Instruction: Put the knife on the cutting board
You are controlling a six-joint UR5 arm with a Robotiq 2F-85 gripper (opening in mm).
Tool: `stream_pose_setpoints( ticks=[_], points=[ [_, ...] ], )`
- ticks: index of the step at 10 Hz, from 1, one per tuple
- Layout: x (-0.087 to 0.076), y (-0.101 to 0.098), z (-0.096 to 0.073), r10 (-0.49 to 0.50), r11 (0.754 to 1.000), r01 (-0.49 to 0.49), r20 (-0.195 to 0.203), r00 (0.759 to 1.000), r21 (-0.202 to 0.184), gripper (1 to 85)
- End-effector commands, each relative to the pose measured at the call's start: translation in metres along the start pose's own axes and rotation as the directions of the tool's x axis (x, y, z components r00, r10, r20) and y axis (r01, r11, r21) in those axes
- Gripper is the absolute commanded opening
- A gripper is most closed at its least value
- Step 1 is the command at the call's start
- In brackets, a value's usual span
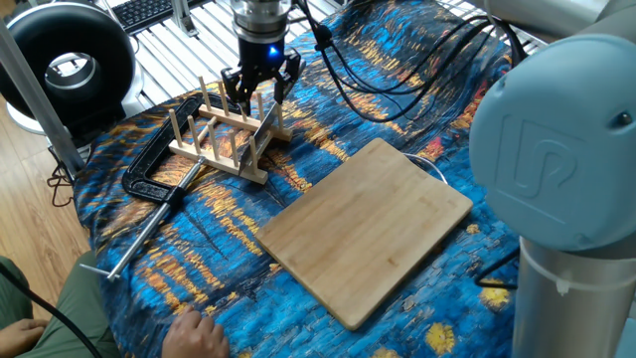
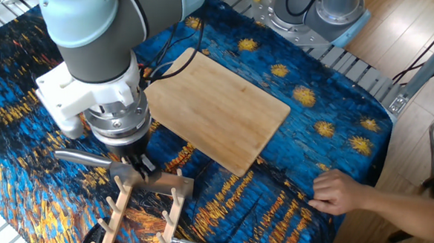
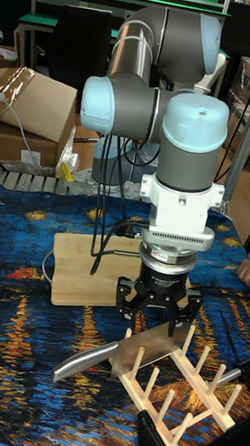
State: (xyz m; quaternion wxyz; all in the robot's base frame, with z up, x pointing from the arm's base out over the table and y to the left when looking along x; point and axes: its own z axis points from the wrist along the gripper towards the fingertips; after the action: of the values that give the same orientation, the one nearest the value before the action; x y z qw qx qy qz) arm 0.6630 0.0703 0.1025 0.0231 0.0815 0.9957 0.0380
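Note:
The knife (image 3: 152, 350) stands on edge in the wooden dish rack (image 1: 214, 139), its silver blade (image 1: 262, 127) between the pegs. Its handle (image 2: 81, 157) sticks out past the rack's end. My gripper (image 3: 160, 317) hangs straight down just over the knife at the middle of its blade. It is open, with one finger on each side and nothing held. From the other side, the gripper (image 2: 136, 166) partly hides the blade. The cutting board (image 1: 368, 229) lies flat and bare on the blue cloth, beside the rack, and shows again (image 2: 217, 110) behind my arm.
A black clamp (image 1: 154, 164) with a long metal rod (image 1: 144, 231) lies against the rack's side away from the knife. A person's hand (image 2: 340, 191) rests on the cloth near the table edge. Cables (image 1: 397, 75) trail across the cloth behind the board.

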Motion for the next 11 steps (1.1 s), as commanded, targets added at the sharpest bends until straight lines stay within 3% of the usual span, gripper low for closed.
stream_pose_setpoints(
  ticks=[1,5,6,11],
  points=[
    [0.003,0.002,0.001,0.018,0.999,-0.018,0.004,1.0,-0.027,61.0],
    [0.009,0.002,0.001,0.015,0.999,-0.015,0.005,1.0,-0.03,61.3],
    [0.004,0.007,0.004,0.023,0.999,-0.022,0.011,1.0,-0.047,61.3],
    [-0.003,0.009,0.0,0.041,0.998,-0.04,0.017,0.999,-0.04,56.7]
  ],
)
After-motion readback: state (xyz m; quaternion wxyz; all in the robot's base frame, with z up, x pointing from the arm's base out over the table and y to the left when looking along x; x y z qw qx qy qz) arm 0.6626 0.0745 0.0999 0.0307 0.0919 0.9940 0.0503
